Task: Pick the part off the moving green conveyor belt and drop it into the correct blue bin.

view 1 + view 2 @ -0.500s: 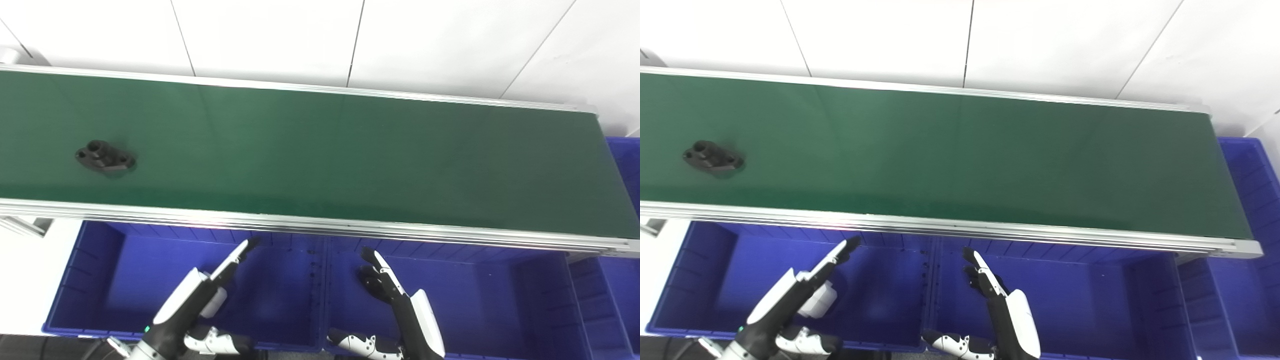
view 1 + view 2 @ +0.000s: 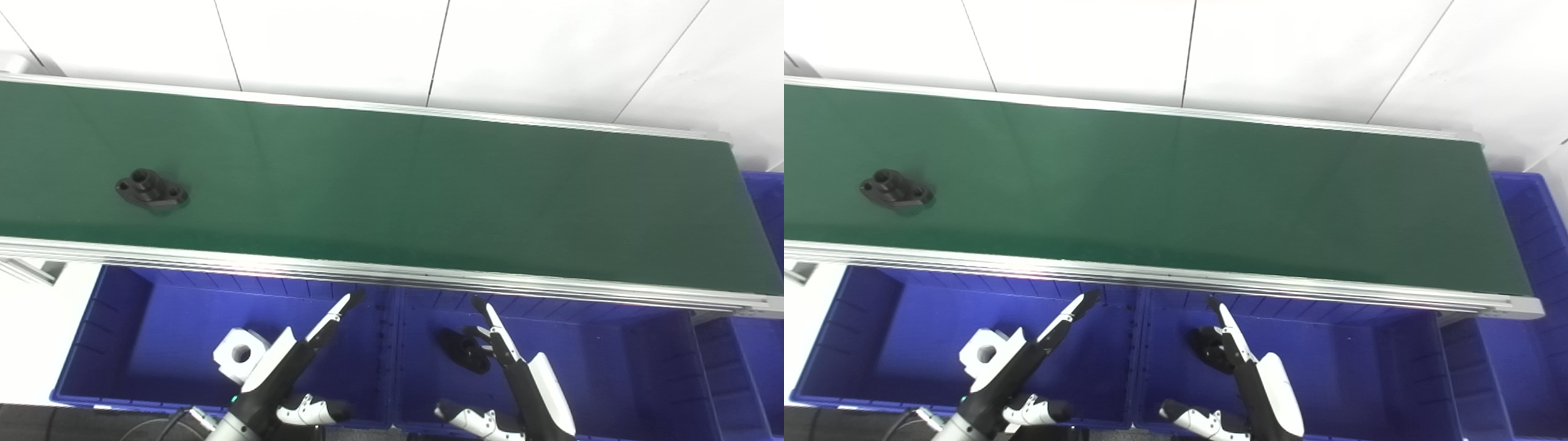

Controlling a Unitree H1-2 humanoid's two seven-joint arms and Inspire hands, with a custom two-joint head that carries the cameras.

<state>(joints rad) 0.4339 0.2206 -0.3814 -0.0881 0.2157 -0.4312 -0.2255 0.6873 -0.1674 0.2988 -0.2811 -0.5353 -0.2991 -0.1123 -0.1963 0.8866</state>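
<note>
Hands [image 2: 294, 367] open; part [image 2: 151, 190] apparently lengthwise.

White wall panels [image 2: 331, 43] across 12 o'clock, split by thin dark seams [image 2: 436, 55] that run slanted. Grey rounded object [image 2: 13, 61] at 10 o'clock, cut off by the frame edge; can't tell what it is. Aluminium bracket [image 2: 27, 269] at 9 o'clock, with a white surface [image 2: 30, 343] just below it toward 8. Dark strip [image 2: 61, 422] along the bottom at 7.

White block with a round hole [image 2: 236, 354] lies in the left blue bin [image 2: 141, 318], at 7 o'clock. Black flanged piece [image 2: 460, 350] lies in the middle blue bin [image 2: 600, 355], at 6 o'clock and partly hidden.
</note>
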